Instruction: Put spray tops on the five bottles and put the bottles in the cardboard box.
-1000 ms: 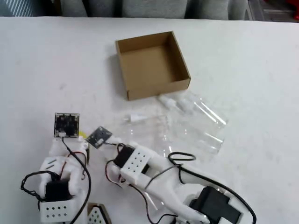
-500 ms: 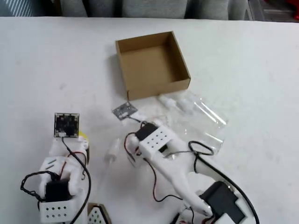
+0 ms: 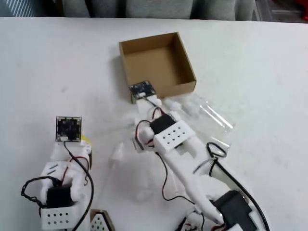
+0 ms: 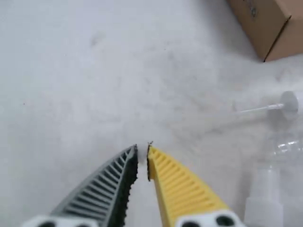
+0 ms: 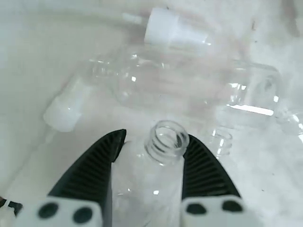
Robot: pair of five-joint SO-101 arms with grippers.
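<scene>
We see the right gripper (image 5: 156, 139) pinching an uncapped bottle (image 5: 147, 189) by its body | long axis along the fingers, neck towards a spray top (image 5: 170, 30) just beyond | left gripper (image 4: 142, 153) pressed together, well apart | cardboard box (image 3: 163, 91) nearer the right arm, we judge.

Cut off by the left wrist view's edge: cardboard box (image 4: 267, 23), one corner showing, and a white spray top (image 4: 259, 208). Lower body of the open-necked bottle (image 5: 165, 139), between the fingers of the right hand (image 5: 157, 137), lost below the frame. Too faint to count in the high view: clear bottles (image 3: 211, 118), partly under the right arm (image 3: 180, 144).
</scene>
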